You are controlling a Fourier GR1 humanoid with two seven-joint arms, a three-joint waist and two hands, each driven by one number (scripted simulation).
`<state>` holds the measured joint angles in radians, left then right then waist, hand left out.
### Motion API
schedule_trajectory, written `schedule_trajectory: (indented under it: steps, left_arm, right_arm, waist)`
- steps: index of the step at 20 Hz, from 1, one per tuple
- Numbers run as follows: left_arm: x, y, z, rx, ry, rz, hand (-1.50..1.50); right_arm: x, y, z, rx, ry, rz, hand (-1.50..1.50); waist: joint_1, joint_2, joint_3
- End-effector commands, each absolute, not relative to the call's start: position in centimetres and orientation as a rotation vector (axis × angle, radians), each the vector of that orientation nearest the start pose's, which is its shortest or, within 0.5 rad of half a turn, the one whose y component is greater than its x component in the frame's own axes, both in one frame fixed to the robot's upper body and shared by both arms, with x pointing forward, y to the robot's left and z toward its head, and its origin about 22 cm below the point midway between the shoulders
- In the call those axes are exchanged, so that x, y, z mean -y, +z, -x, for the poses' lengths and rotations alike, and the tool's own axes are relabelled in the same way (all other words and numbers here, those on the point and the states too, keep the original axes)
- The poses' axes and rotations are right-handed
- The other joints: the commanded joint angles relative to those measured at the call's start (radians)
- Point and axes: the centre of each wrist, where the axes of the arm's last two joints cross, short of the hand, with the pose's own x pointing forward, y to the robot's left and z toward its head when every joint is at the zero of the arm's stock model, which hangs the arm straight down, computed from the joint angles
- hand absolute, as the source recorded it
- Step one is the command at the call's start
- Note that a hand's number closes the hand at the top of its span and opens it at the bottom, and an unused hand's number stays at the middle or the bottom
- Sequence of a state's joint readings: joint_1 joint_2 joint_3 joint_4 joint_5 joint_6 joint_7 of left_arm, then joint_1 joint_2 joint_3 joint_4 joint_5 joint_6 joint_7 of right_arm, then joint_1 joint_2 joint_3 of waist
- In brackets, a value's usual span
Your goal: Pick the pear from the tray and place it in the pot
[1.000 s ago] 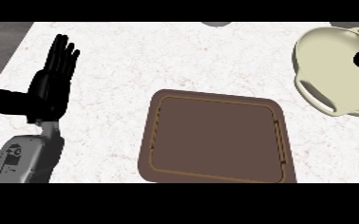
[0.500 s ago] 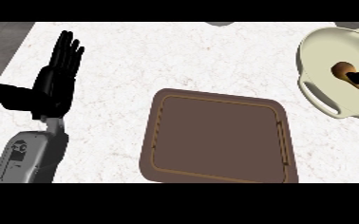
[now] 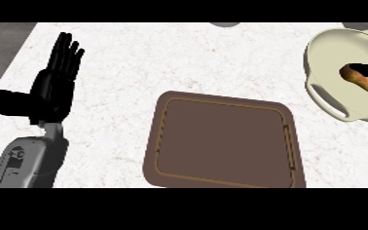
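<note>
Pear looks delivered, tray bare

Nearest me, the brown tray holds nothing. My left hand rests at the left edge, fingers straight and up, carrying nothing. My right hand barely shows at the right edge, so I cannot tell its state. Farther off at the right edge, the cream pot has a brownish thing inside, which I judge is the pear. Little seems left.

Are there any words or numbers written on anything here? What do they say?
There are no words or numbers to read here.
Brown tray: plain, only a thin line round its inside.
Cream pot: no label.
Grey left forearm: a small dark mark, too small to read as anything.
Left hand: plain black.
White counter: only faint speckles.
</note>
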<state>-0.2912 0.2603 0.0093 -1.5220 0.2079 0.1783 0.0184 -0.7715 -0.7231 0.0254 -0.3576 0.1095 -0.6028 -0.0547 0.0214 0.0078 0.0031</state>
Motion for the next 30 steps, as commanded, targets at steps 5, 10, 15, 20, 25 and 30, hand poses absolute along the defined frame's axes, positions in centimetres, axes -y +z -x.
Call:
schedule_trajectory:
  steps: [5, 10, 15, 20, 25, 30]
  left_arm:
    - [-24.9, 7.9, -30.8, 1.770, 0.040, -0.101, 0.00]
    - [-26.4, 8.3, -30.5, 1.749, 0.057, -0.100, 0.00]
    - [-27.2, 8.8, -29.7, 1.758, 0.055, -0.116, 0.00]
    - [-25.6, 9.0, -29.0, 1.751, 0.063, -0.110, 0.00]
    - [-29.4, 6.6, -29.6, 1.750, 0.064, -0.132, 0.00]
    - [-28.5, 7.2, -29.6, 1.764, 0.061, -0.130, 0.00]
  right_arm:
    - [46.8, 10.1, -36.5, 1.369, -0.394, 1.202, -1.50]
    - [49.4, 8.8, -33.6, 1.439, -0.494, 1.215, -1.50]
    - [53.3, 9.7, -30.0, 1.513, -0.591, 1.207, -1.50]
    - [55.1, 7.8, -26.3, 1.514, -0.595, 1.210, -1.50]
    - [58.2, 6.4, -20.1, 1.517, -0.602, 1.223, -1.50]
    - [59.6, 6.0, -17.5, 1.526, -0.621, 1.245, -1.50]
  waist:
    - [-0.015, -0.003, -0.001]
    - [-0.021, -0.006, -0.002]
    - [-0.022, -0.008, -0.002]
    - [-0.023, -0.010, -0.003]
    - [-0.039, -0.010, -0.004]
    - [-0.022, -0.007, -0.002]
